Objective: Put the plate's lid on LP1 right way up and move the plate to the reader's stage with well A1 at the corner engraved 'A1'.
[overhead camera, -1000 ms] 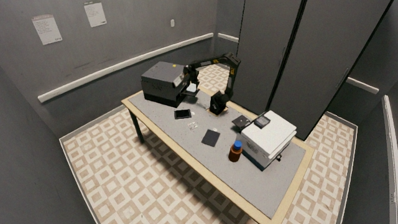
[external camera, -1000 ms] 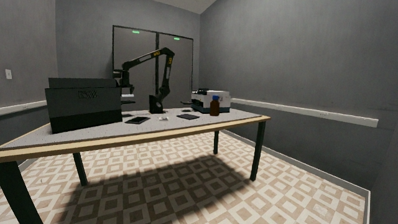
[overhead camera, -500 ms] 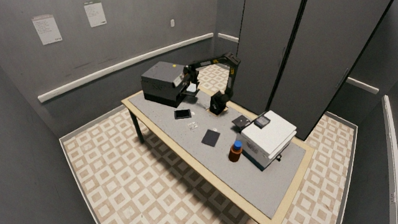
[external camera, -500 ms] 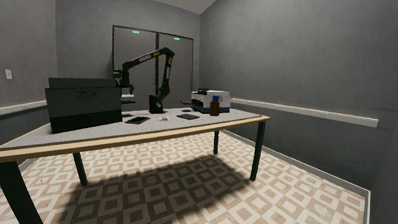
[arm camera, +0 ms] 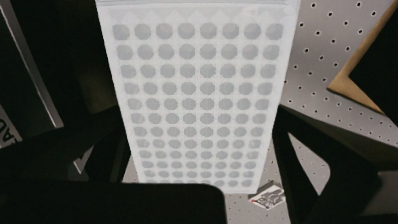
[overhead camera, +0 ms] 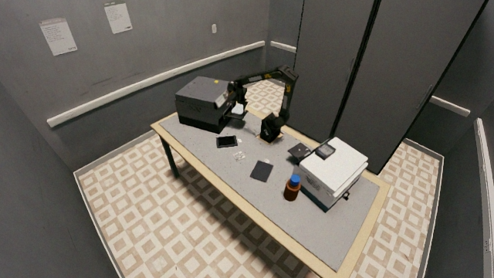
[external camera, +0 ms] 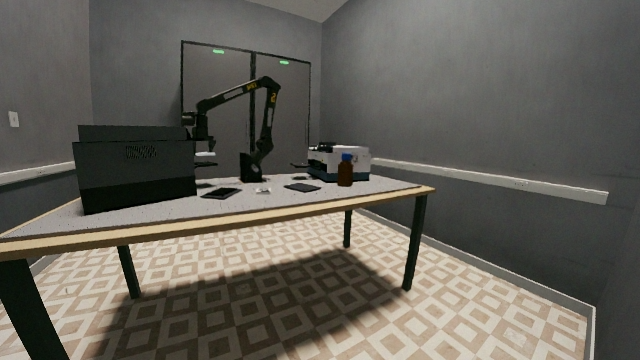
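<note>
White plate [overhead camera: 238, 110] [external camera: 204, 154] [arm camera: 198, 95], likely light, stiff, slippery; best held level by both long sides, as now, grasped in pincer [overhead camera: 238, 106] [external camera: 207, 149] [arm camera: 200, 114].

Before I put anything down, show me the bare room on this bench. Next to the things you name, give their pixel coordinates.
Room lies between the bottle [overhead camera: 292, 191] [external camera: 345, 173] and the wooden edge [overhead camera: 231, 191] [external camera: 225, 222], and between the black pad [overhead camera: 262, 171] [external camera: 302, 187] and that edge. Crowded: beside the dark machine [overhead camera: 201, 94] [external camera: 135, 172], where the gripper [overhead camera: 238, 105] [external camera: 206, 149] [arm camera: 198, 112] holds the plate [overhead camera: 238, 110] [external camera: 205, 154] [arm camera: 197, 95].

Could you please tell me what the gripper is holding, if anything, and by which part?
The gripper holds the white well plate by its two long sides, around mid-length.
</note>
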Controlling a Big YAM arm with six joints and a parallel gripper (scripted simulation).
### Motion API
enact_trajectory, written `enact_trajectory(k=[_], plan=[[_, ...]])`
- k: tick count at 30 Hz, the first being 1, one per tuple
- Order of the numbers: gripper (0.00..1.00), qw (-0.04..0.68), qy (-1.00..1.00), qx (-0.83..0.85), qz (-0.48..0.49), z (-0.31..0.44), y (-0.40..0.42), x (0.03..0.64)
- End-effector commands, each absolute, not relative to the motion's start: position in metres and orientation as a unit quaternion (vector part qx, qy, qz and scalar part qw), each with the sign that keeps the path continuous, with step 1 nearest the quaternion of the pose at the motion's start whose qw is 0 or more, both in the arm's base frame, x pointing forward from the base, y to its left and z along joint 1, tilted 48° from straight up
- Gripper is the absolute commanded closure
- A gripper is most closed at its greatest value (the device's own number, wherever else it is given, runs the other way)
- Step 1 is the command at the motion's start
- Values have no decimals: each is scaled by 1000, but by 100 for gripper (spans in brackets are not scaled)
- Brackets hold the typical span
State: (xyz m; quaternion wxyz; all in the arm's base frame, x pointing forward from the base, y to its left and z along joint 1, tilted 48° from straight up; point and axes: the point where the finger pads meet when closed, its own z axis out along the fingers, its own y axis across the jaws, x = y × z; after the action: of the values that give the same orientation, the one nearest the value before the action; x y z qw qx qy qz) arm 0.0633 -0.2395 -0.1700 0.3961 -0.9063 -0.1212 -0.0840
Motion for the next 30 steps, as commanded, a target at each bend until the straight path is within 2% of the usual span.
enact_trajectory(k=[1,30], plan=[[14,378,-128,-913,-87,-176,-256,66],[14,384,-128,-910,-87,-175,-248,65]])
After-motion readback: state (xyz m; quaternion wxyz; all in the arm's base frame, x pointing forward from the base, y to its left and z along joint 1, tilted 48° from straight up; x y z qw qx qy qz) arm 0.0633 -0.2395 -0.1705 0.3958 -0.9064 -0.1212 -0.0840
